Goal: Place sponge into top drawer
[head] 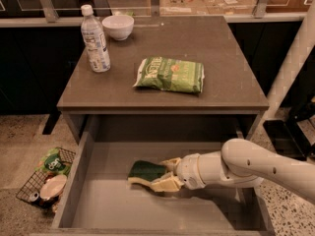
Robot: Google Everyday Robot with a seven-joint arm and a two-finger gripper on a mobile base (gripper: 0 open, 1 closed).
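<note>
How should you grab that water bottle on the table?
Around its labelled middle, coming in level from the front of the table: the water bottle stands upright and round, and the bowl sits close behind it. Right now the hand is down in the top drawer, letting go of the sponge.

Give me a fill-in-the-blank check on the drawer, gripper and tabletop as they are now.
The top drawer stands ____.
Inside it, the gripper is letting go of the ____-topped sponge.
On the table, the bowl beside the bottle is ____.
Missing words: open; green; white.
</note>
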